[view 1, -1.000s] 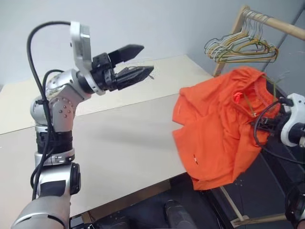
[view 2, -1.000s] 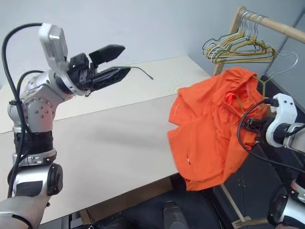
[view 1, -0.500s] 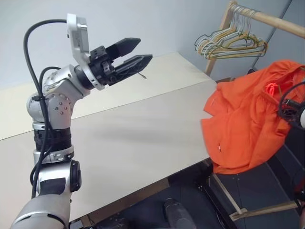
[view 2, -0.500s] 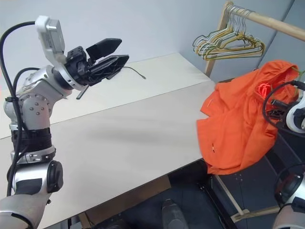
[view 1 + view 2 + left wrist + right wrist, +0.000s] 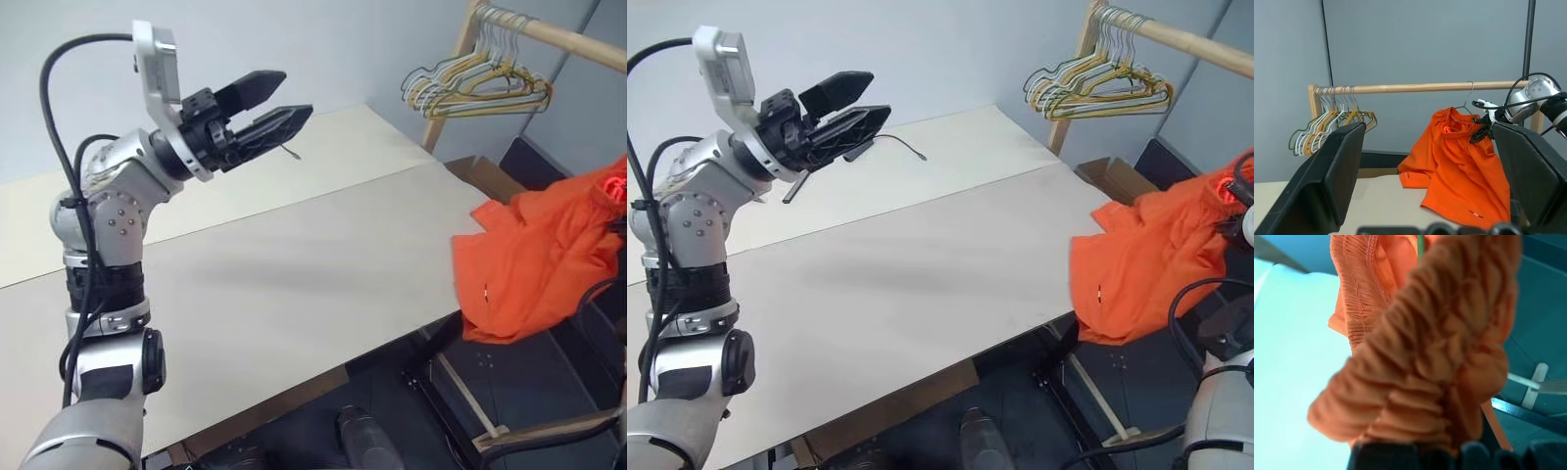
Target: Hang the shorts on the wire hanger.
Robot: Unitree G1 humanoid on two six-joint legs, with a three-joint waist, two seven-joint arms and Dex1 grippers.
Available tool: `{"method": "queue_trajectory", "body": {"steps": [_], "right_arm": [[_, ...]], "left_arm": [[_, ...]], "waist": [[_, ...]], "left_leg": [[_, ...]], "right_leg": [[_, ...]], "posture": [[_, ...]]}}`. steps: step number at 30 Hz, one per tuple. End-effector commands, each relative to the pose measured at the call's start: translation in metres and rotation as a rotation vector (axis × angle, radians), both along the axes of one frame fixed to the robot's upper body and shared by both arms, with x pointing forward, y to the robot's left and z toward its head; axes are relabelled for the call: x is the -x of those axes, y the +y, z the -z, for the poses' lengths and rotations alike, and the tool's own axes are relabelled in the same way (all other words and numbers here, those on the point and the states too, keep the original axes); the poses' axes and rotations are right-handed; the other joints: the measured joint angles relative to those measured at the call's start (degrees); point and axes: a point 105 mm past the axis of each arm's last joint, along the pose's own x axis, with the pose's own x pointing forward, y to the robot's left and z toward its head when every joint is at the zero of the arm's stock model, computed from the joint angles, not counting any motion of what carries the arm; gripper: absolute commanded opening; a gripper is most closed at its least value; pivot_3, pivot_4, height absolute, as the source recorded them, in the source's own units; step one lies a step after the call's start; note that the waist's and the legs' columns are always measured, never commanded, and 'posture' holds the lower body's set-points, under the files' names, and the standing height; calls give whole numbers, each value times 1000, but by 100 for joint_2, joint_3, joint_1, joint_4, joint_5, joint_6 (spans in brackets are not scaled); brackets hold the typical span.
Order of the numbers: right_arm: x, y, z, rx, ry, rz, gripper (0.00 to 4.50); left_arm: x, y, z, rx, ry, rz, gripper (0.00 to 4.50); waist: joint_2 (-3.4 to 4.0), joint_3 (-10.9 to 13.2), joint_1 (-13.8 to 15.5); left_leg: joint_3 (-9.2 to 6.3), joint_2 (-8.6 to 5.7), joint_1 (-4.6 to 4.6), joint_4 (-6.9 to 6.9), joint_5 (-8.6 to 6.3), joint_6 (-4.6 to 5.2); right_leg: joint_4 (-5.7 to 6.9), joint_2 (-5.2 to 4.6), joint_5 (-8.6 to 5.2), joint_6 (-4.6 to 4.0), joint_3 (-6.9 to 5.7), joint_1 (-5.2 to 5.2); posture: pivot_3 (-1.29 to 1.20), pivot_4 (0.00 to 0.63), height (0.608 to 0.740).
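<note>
At the right edge of the head views the shorts hung off the far corner of the table, their lower part draped past the table edge and their upper part cut off by the frame. From the left wrist view the right gripper could be seen pinching the gathered waistband, its fingers closed together on the fabric, with bunched orange elastic pressed up close in the right wrist view. Above the waistband a thin wire hanger rose with its silvery hook near the wooden rail; whether the hook actually rested on the rail could not be told, and the hanger's triangular body was buried inside the shorts (only a sliver of green wire showed in the right wrist view).

Raised over the near left of the table, the left gripper stood with its two black fingers spread wide apart, holding nothing.

The table was a pale beige slab with a seam running across it. Beyond it stood a plain grey-blue wall, a bunch of pale and yellow hangers crowded at one end of the rail, and a cardboard box on the dark floor.
</note>
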Motion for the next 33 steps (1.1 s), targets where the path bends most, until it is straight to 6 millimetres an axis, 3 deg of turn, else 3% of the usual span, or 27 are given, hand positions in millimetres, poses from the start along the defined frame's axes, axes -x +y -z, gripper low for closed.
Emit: {"method": "queue_trajectory", "body": {"steps": [1,5,6,13,18,22,28,33], "right_arm": [[-1,-4,-13,19,-64,12,0],[-5,1,-3,31,-39,-14,0],[-5,2,-2,32,-38,-16,572],[-4,-1,-2,50,-39,-5,2853],[-1,-7,-10,217,-29,27,4459],[-3,-2,-38,446,-108,44,4459],[-1,6,-59,690,-163,109,4459],[-1,28,-94,1005,-288,165,4459]], "left_arm": [[9,2,-8,-3,-45,3,4471],[10,3,-6,-9,-47,-1,4471],[10,3,-6,-10,-47,-1,4500],[10,3,-6,-21,-50,-2,4500],[11,3,-6,-27,-53,0,4500],[11,3,-6,-32,-57,2,4500],[11,2,-6,-33,-60,9,4500],[10,2,-3,-35,-54,10,4500]], "waist": [[0,0,-4],[0,0,-5],[0,0,-6],[1,0,0],[1,0,5],[4,-1,-7],[6,-3,-5],[7,-2,-7]], "left_leg": [[0,1,0,0,0,0],[0,2,1,1,2,-2],[1,2,0,1,2,-2],[1,1,-1,-2,2,-2],[2,1,-3,-5,2,-2],[4,2,-2,-4,2,-3],[3,2,0,-4,6,-9],[2,1,0,-5,6,-9]], "right_leg": [[-1,2,0,0,0,1],[-7,4,5,8,2,3],[-10,3,7,11,2,5],[-22,3,11,15,4,6],[-31,3,14,18,4,6],[-29,3,16,21,7,6],[-26,3,19,24,8,6],[-28,2,21,23,8,0]], "posture": [[-235,70,740],[-232,67,740],[-231,66,740],[-230,65,740],[-230,63,740],[-231,61,740],[-236,61,740],[-243,62,740]]}}
